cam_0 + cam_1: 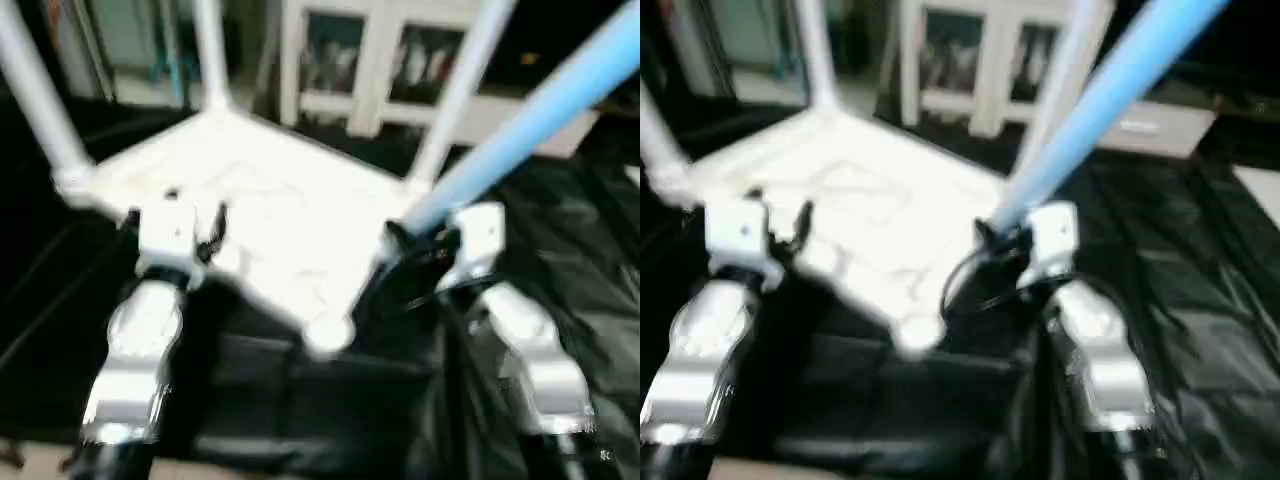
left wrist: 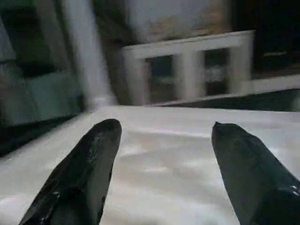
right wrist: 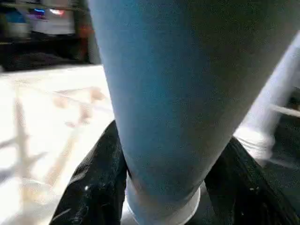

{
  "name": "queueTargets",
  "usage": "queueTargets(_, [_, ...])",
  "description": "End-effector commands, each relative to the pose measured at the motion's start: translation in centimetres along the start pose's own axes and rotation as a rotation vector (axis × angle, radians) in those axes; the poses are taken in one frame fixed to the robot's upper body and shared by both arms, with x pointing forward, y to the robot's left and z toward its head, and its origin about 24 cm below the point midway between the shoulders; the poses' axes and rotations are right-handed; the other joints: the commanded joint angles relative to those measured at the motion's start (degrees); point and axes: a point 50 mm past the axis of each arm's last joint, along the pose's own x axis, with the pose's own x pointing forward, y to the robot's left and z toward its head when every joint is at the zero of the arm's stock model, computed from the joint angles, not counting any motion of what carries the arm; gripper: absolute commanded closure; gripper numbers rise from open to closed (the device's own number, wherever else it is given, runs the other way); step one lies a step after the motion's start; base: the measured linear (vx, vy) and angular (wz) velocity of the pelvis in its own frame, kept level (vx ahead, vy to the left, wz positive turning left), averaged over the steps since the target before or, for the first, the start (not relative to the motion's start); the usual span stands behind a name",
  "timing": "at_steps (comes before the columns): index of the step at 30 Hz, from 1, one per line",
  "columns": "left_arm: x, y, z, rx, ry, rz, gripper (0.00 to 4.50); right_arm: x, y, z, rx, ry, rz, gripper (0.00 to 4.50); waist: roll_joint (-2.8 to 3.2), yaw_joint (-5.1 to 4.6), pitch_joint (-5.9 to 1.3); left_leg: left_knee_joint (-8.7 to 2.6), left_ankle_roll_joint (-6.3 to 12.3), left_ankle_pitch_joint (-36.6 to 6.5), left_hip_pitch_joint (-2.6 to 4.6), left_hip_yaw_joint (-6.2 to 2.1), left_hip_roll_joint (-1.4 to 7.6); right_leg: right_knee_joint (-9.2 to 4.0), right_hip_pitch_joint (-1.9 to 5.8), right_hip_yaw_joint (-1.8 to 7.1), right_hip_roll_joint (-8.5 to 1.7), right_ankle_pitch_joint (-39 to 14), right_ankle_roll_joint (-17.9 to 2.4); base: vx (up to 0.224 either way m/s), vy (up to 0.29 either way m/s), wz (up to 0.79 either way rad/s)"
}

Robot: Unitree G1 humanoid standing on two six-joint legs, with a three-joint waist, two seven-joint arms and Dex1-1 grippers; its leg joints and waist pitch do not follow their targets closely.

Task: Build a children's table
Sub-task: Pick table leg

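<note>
The children's table top (image 1: 270, 220) lies upside down on the black-draped worktable, ribbed side up. Three white legs stand in its corner sockets: one at the left (image 1: 40, 110), one at the back (image 1: 210, 50), one at the right (image 1: 455, 100). The near corner socket (image 1: 325, 335) holds no leg. My right gripper (image 1: 400, 238) is shut on the thick end of a fourth leg (image 1: 520, 130), which looks pale blue and slants up to the right, beside the top's right edge. In the right wrist view its fingers (image 3: 93, 183) flank that leg (image 3: 178, 93). My left gripper (image 1: 210, 232) stands open over the top's left edge, its fingers (image 2: 89, 164) apart above the white surface.
The black cloth of the worktable (image 1: 570, 270) spreads wrinkled to the right and front. Behind the table stands a white cabinet with glass doors (image 1: 380, 60). A strip of light floor (image 1: 30, 460) shows at the lower left.
</note>
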Motion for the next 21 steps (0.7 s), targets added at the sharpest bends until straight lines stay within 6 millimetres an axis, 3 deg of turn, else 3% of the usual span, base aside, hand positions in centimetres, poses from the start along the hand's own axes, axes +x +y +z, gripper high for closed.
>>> queueTargets(1, [-0.3, -0.1, -0.3, -0.019, 0.007, -0.103, 1.0, 0.3, 0.3, 1.2, -0.007, -0.043, 0.02, 2.64, -1.09, 1.36, -3.04, -3.18, -4.82, 15.0, -2.64, 2.31, 0.45, -5.0, 5.08, 0.29, -6.46, 73.0, 14.2, 0.071, -0.086, -0.08])
queueTargets(2, [-0.3, -0.3, -0.2, -0.026, 0.0, -0.13, 1.0, 0.3, 0.2, 1.2, -0.009, -0.041, 0.021, 2.64, -1.05, 1.27, -3.18, -3.88, -4.92, 16.7, -2.35, 2.71, 0.6, -5.44, 4.38, -0.57, -5.57, 73.9, 15.4, 0.021, -0.102, -0.07])
queueTargets(3, [-0.3, -0.6, -0.3, -0.045, 0.005, -0.22, 0.83, 0.1, -0.2, 1.4, -0.019, -0.04, 0.022, 2.64, 3.52, 1.51, -3.76, -6.55, -2.28, 12.8, -3.67, 1.29, 5.35, -6.2, 4.52, -0.94, -8.61, 59.6, 14.0, 0.021, -0.102, -0.07])
queueTargets(4, [-0.3, -0.6, -0.3, -0.045, 0.005, -0.22, 0.73, 0.1, -0.2, 1.4, -0.019, -0.04, 0.022, 2.64, 3.35, 0.71, -3.34, -7.3, -1.94, 11.2, -4.63, 0.66, 7.34, -5.68, 4.81, -1.6, -7.41, 51.7, 13.9, 0.0, 0.0, 0.0])
queueTargets(5, [-0.1, -0.7, -0.4, -0.05, 0.039, -0.342, 0.73, -0.2, -0.8, 1.8, -0.034, -0.045, 0.025, 2.64, 4.61, 0.88, -3.88, -7.13, -1.48, 9.0, -3.68, -0.68, 10.03, -4.9, 4.21, -1.82, -7.27, 43.5, 13.7, 0.0, 0.0, 0.0])
queueTargets(6, [0.0, -0.5, -0.5, -0.029, 0.054, -0.381, 0.63, -0.4, -1.1, 2.0, -0.038, -0.047, 0.032, 2.64, 4.18, -0.2, -3.3, -8.79, 4.1, 3.4, -0.22, -3.7, 16.41, -4.92, 0.75, -0.53, -10.02, 17.2, 5.5, 0.0, 0.0, 0.0])
queueTargets(7, [0.0, -0.5, -0.5, -0.02, 0.058, -0.392, 0.46, -0.4, -1.2, 2.0, -0.04, -0.048, 0.035, 2.64, 3.78, -0.55, -2.8, -9.13, 3.97, 1.5, -1.22, -2.98, 15.19, -5.89, 1.49, 0.12, -10.75, 14.2, 2.6, -0.035, 0.016, 0.19])
queueTargets(8, [0.0, -0.5, -0.7, 0.011, 0.076, -0.45, 0.46, -0.7, -1.4, 2.1, -0.039, -0.044, 0.053, 2.64, 3.8, 0.05, -2.49, -8.88, 1.98, -1.1, -2.07, -1.45, 13.4, -7.26, 2.22, 0.47, -11.22, 11.9, 0.2, -0.073, 0.039, 0.14])
queueTargets(9, [0.2, -0.2, -1.1, 0.057, 0.111, -0.503, 0.39, -1.1, -1.6, 2.1, -0.027, -0.038, 0.08, 2.64, 3.25, 1.7, -1.42, -7.95, -2.92, -4.7, -2.25, 2.29, 9.97, -10.29, 3.23, 0.84, -10.83, -3.6, -3.5, -0.073, 0.039, 0.14])
queueTargets(10, [0.3, 0.0, -1.4, 0.089, 0.136, -0.539, 0.34, -1.3, -1.8, 2.1, -0.018, -0.034, 0.099, 2.64, 3.25, 1.7, -1.42, -7.95, -2.92, -4.7, -2.25, 2.29, 9.97, -10.29, 3.23, 0.84, -10.83, -3.6, -3.5, -0.076, 0.042, 0.11])
queueTargets(11, [0.5, 0.2, -1.4, 0.113, 0.156, -0.611, 0.21, -1.6, -1.8, 2.4, -0.007, -0.042, 0.152, 2.64, 3.86, 2.35, -1.25, -9.19, -4.08, -6.6, -1.23, 2.99, 11.23, -10.79, 2.12, -0.22, -9.28, -13.5, -5.5, -0.079, 0.052, 0.06])
queueTargets(13, [0.7, 0.4, -1.3, 0.114, 0.169, -0.654, 0.02, -2.0, -1.7, 2.5, 0.011, -0.046, 0.2, 2.64, 4.42, 1.97, -1.14, -10.59, -5.77, -14.0, -0.77, 3.08, 12.19, -10.34, 1.53, -0.93, -8.51, -15.9, -6.9, -0.073, 0.063, 0.04])
queueTargets(15, [0.9, 0.9, -1.2, 0.162, 0.199, -0.764, 0.02, -2.5, -1.4, 2.8, 0.033, -0.04, 0.289, 2.64, 4.67, 1.79, -1.3, -11.39, -7.92, -18.6, -1.07, 3.03, 12.22, -10.08, 1.72, -1.27, -8.95, -14.9, -7.6, -0.045, 0.083, -0.07])
queueTargets(16, [1.1, 1.3, -1.2, 0.201, 0.236, -0.814, 0.02, -2.7, -1.3, 2.7, 0.046, -0.019, 0.341, 2.64, 4.67, 2.01, -1.3, -11.43, -7.99, -19.2, -0.89, 3.18, 12.03, -10.42, 1.57, -1.17, -9.1, -15.1, -7.3, -0.043, 0.078, -0.05])
queueTargets(17, [1.2, 1.6, -1.3, 0.228, 0.263, -0.849, 0.02, -2.9, -1.2, 2.6, 0.055, -0.003, 0.376, 2.64, 4.84, 2.38, -1.4, -11.38, -8.08, -19.2, -0.64, 3.43, 11.87, -10.77, 1.52, -1.02, -9.39, -14.5, -6.8, -0.03, 0.069, -0.05])
queueTargets(18, [1.4, 1.9, -1.5, 0.28, 0.299, -0.902, 0.02, -3.3, -1.0, 2.3, 0.056, 0.019, 0.424, 2.64, 4.61, 2.47, -1.47, -11.65, -8.24, -17.8, -1.19, 3.46, 11.92, -10.42, 1.85, -1.08, -9.62, -11.9, -6.9, -0.03, 0.069, -0.05])
queueTargets(20, [1.5, 2.2, -1.7, 0.313, 0.338, -0.943, 0.02, -3.6, -0.7, 2.0, 0.062, 0.042, 0.465, 2.64, 4.15, 2.49, -1.61, -11.71, -7.91, -16.5, -1.52, 3.75, 11.94, -10.17, 1.95, -1.37, -10.0, -11.4, -7.1, 0.005, 0.067, -0.1])
queueTargets(21, [1.6, 2.3, -1.8, 0.33, 0.355, -0.971, 0.02, -3.8, -0.6, 1.9, 0.056, 0.053, 0.487, 2.64, 4.08, 2.79, -1.71, -11.44, -7.7, -15.3, -1.63, 4.09, 11.94, -10.4, 1.91, -1.4, -10.7, -11.6, -7.4, 0.009, 0.064, -0.1])
